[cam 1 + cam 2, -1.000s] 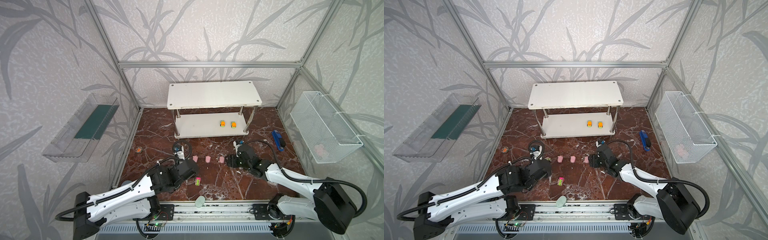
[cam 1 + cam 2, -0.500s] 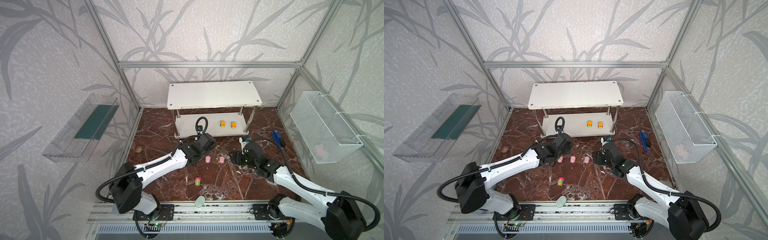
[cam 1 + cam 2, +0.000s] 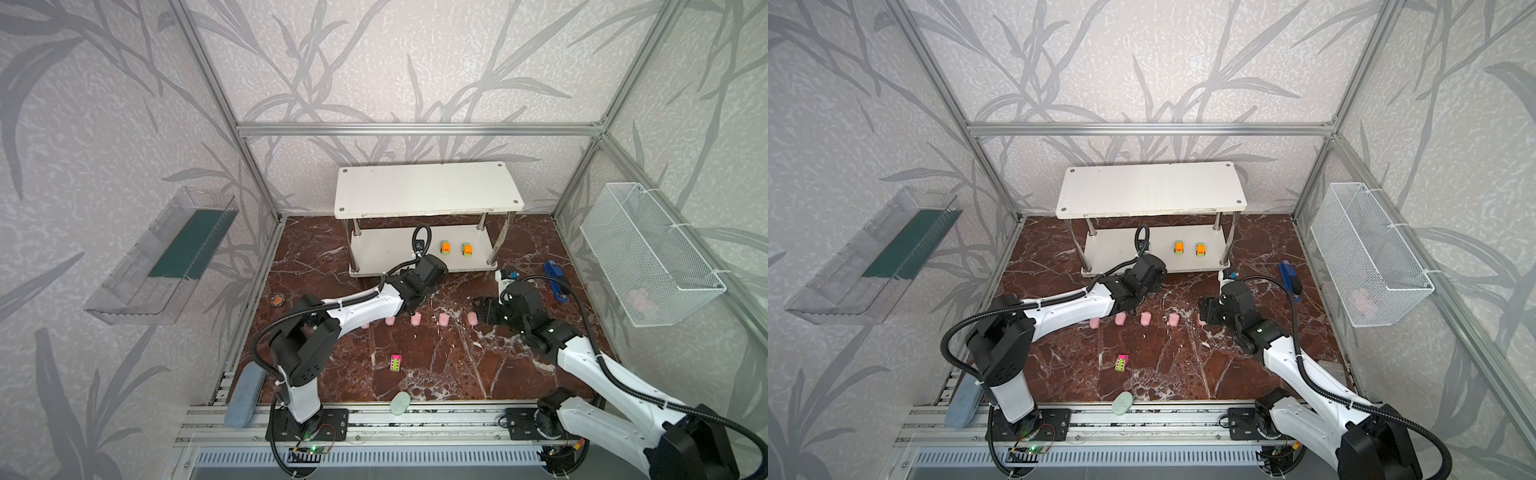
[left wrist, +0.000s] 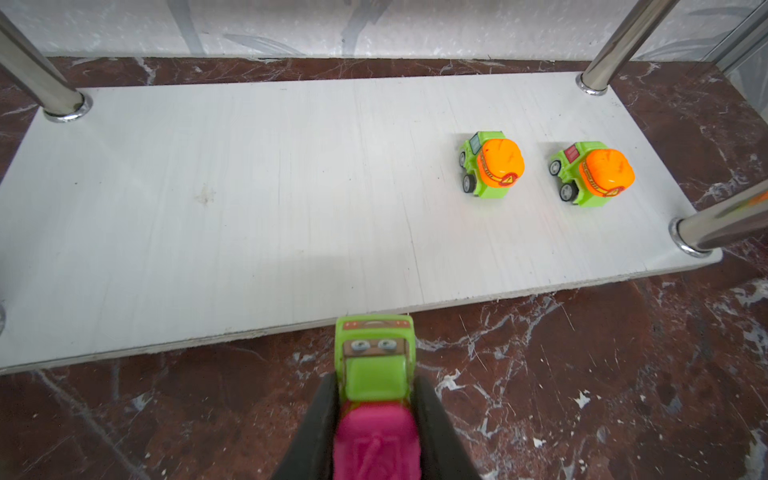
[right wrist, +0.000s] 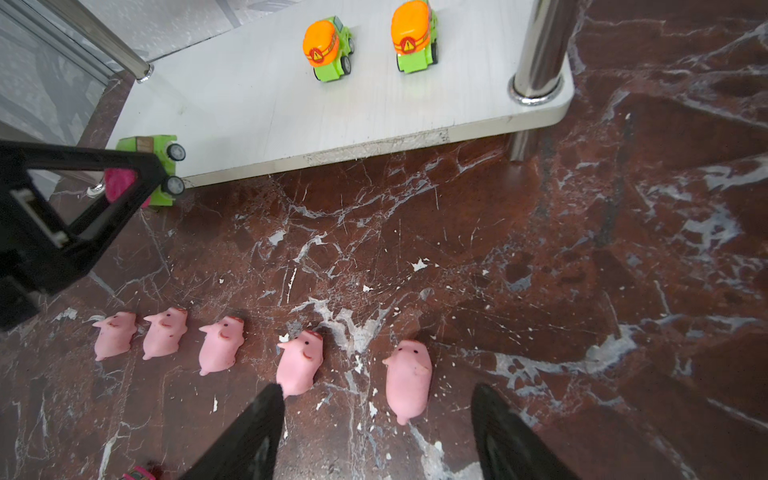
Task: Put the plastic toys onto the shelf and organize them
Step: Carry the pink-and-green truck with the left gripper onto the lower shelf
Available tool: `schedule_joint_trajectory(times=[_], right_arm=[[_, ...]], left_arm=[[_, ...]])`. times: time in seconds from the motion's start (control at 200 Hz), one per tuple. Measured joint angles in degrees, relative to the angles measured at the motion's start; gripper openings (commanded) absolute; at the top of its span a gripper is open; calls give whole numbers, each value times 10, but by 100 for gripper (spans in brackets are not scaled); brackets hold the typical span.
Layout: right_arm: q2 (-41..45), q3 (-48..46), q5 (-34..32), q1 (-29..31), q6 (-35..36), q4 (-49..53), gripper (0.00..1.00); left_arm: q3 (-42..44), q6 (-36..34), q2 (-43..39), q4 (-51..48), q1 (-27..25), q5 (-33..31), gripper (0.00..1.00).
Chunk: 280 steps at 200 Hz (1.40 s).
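The white two-tier shelf (image 3: 428,195) stands at the back, with two orange-and-green toy cars (image 4: 492,168) (image 4: 594,174) on its lower board (image 4: 249,187). My left gripper (image 4: 374,382) is shut on a pink-and-green toy car (image 4: 376,365), held just off the lower board's front edge. Several pale-pink pigs lie in a row on the marble floor, the rightmost pig (image 5: 407,378) directly ahead of my right gripper (image 5: 378,407), which is open and touches nothing. Another pink-and-green car (image 3: 396,363) lies on the floor nearer the front.
A blue stapler-like object (image 3: 555,278) lies right of the shelf and a mint-green oval (image 3: 401,403) at the front edge. A wire basket (image 3: 648,253) hangs on the right wall, a clear tray (image 3: 166,253) on the left. Chrome posts (image 4: 615,45) flank the lower board.
My left arm has stretched from the front-left floor to the shelf's lower board, carrying the pink-and-green car. The right gripper has edged slightly right and stays open.
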State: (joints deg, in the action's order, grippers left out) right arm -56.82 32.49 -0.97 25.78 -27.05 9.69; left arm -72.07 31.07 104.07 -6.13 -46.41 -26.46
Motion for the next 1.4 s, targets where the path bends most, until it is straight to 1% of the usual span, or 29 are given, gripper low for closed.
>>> schedule_joint_trajectory(times=[0.28, 0.66, 0.965, 1.165, 1.399], right_arm=[[10, -2, 2, -18, 10, 12, 72], [11, -14, 11, -26, 10, 13, 72], [11, -19, 11, -29, 10, 13, 72], [11, -25, 11, -29, 10, 12, 72], [11, -30, 11, -30, 10, 11, 72]], left_arm=[[-64, -23, 57, 32, 28, -3, 26], [-93, -30, 96, 38, 49, 11, 26], [-95, -28, 110, 37, 64, 17, 26], [-95, -28, 115, 53, 69, 19, 26], [-95, -29, 141, 68, 80, 20, 26]])
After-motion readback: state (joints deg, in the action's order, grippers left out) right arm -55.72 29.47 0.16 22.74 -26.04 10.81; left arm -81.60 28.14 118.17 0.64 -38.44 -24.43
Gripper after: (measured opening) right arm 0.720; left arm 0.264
